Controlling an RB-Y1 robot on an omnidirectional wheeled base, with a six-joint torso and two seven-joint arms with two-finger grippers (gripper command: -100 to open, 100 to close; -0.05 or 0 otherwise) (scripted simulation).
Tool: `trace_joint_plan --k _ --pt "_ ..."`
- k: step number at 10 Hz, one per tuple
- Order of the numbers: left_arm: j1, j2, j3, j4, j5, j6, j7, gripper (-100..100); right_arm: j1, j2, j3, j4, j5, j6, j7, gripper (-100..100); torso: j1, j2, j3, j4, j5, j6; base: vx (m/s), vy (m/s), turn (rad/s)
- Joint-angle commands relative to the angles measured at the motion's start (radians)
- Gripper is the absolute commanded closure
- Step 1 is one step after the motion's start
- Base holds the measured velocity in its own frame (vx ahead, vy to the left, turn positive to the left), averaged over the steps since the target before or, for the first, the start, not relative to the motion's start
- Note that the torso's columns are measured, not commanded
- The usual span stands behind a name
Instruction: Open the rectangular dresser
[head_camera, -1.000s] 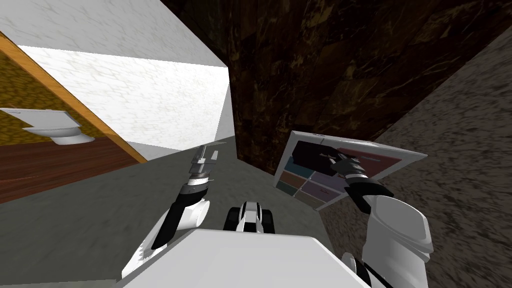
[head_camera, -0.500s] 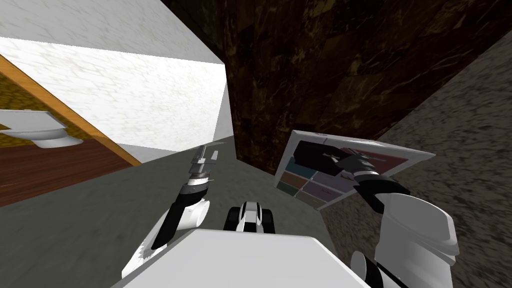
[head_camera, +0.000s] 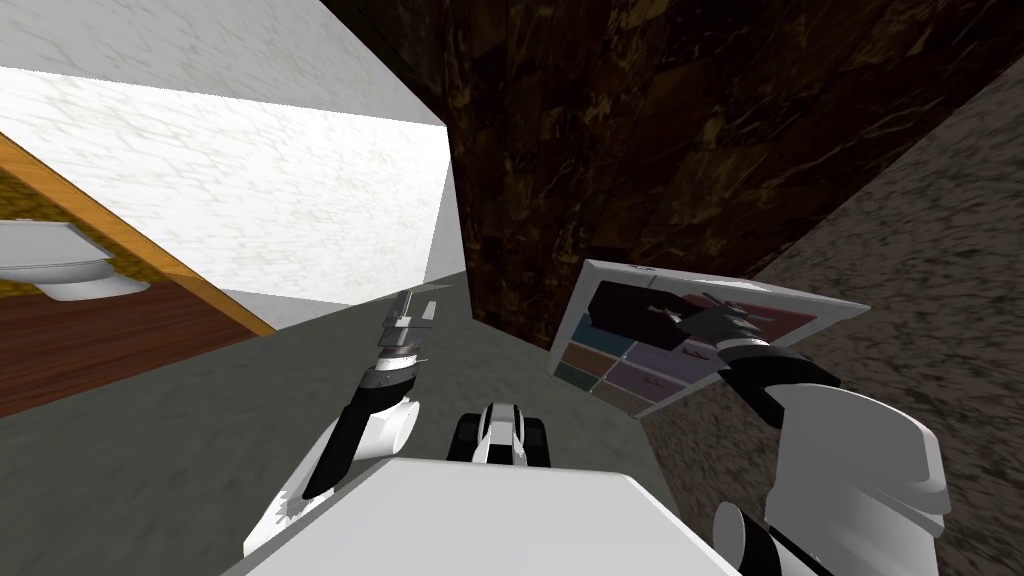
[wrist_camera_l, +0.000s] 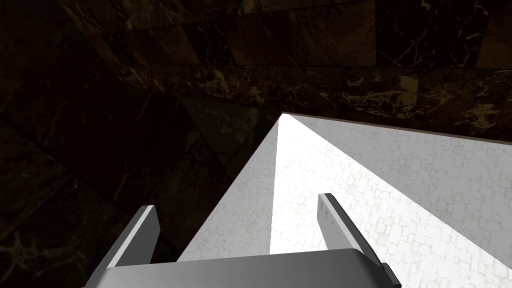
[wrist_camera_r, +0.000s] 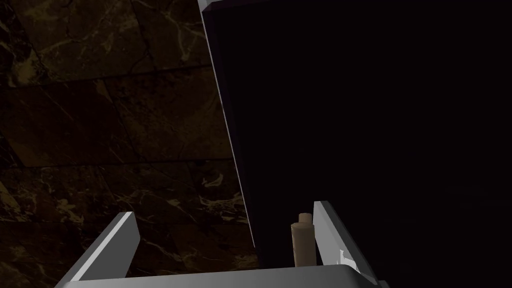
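Observation:
The dresser (head_camera: 603, 274) stands at my right against a speckled wall; it has a white frame and coloured drawer fronts. Its top left drawer (head_camera: 625, 312), dark, is pulled out a little. My right gripper (head_camera: 700, 322) is at that drawer's front with its fingers apart. In the right wrist view the dark drawer front (wrist_camera_r: 375, 125) lies beyond the right gripper (wrist_camera_r: 225, 220), and a small beige knob (wrist_camera_r: 302, 244) sits between the fingers, close beside one finger (wrist_camera_r: 330, 235), not clamped. My left gripper (head_camera: 415, 305) hangs open over the floor, seen spread in the left wrist view too (wrist_camera_l: 237, 215).
A dark marbled wall (head_camera: 650, 150) rises behind the dresser and a speckled grey wall (head_camera: 920, 280) runs along my right. A white wall (head_camera: 300, 220) is ahead on the left. Grey floor (head_camera: 180, 440) lies under me; a white fixture (head_camera: 60, 265) sits on brown wooden flooring far left.
My right gripper has let go of the drawer's knob and spread wide, and the right arm has drawn back to the right. The head view has shifted slightly.

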Motion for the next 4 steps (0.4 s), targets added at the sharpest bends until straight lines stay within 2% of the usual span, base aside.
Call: trace_joint_plan --k 1,4 --pt "0.0 0.0 0.0 0.0 0.0 0.0 0.0 0 0.001 0.0 0.0 0.001 0.0 0.0 0.0 0 0.0 -0.001 0.0 0.0 0.0 0.0 0.0 0.0 0.0" --pt "0.0 0.0 0.0 0.0 0.0 0.0 0.0 0 0.002 0.002 0.001 0.002 0.001 -0.001 0.0 0 -0.001 -0.002 -0.001 -0.001 -0.001 0.001 0.0 0.0 0.0"
